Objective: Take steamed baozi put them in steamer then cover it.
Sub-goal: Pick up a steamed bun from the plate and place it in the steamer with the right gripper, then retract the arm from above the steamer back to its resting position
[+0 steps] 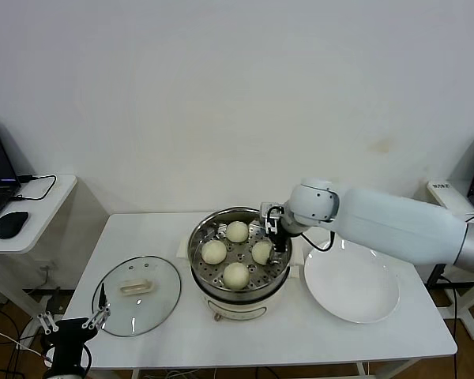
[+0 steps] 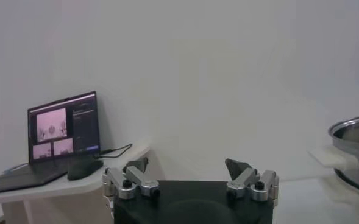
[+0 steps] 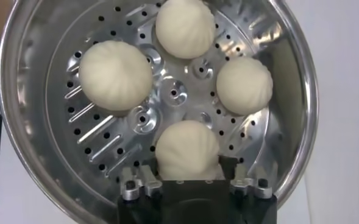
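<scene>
1. The steamer [image 1: 238, 278] stands upright mid-desk [image 1: 300, 332], mouth up; being round it has no long axis. Its shiny steel basket sits on a cream pot base with side handles.
2. Four baozi [image 1: 236, 275] lie on the perforated bottom in a ring, apart from one another: far [image 1: 237, 231], left [image 1: 214, 251], right [image 1: 261, 252] and near. They are smooth, cream-white and round, with faint pleats on top in the right wrist view.
3. The cover [image 1: 137, 294] lies flat on the desk left of the steamer, just beside it, handle up. It is clear glass with a metal rim; the cream rectangular handle's long axis runs roughly left to right, slightly tilted.
4. The right claw [image 3: 191, 173] reaches into the steamer from the right, over the right baozi [image 3: 188, 150]. Its fingers stand either side of that bun, spread and released, not pinching it.
5. The left claw [image 2: 191, 173] is held high at the desk's front left corner, off the desk, fingers wide open and holding nothing.
6. A white plate [image 1: 351, 284] lies right of the steamer.
7. In the head view the right claw's fingertips are hard to make out against the basket wall; the left wrist view cuts the steamer [image 2: 356, 149] off at the edge, showing only rim and one handle
</scene>
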Motion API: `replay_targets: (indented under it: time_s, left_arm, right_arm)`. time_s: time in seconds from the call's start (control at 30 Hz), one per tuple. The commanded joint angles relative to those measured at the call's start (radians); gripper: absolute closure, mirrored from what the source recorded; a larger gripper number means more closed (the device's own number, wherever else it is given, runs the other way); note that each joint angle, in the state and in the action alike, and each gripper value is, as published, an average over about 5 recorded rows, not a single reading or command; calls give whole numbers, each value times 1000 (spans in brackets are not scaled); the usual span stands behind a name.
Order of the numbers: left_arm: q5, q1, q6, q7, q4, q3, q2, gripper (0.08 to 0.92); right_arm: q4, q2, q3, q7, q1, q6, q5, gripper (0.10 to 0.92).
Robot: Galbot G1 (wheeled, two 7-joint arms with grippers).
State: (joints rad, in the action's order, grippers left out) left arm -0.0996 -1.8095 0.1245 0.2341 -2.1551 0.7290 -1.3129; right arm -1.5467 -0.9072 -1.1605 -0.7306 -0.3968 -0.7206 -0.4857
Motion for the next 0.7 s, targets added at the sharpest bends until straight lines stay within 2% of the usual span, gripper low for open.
replay_targets:
  time_s: [0.03,0.23,0.43,0.57,0.7]
  left_arm:
    - [-1,4,-1,0,3,-3,1,177]
    - [-8,10,-1,0,17,-3,2,177]
    - [-40,16,-19,-14,19,-20,8,177]
    - [-62,24,-49,-9,18,-39,11,177]
    - [-62,29,-103,-2,24,-66,23,177]
  right_arm:
    - [-66,66,116,60,0,4,-55,213]
    - [-206,216,282,346,160,82,-139,203]
    - [-293,337,690,618,657,274,-87,203]
    - [-290,305,965,722,995,475,-20,203]
    - [-276,180,1282,723,1344,684,98,203]
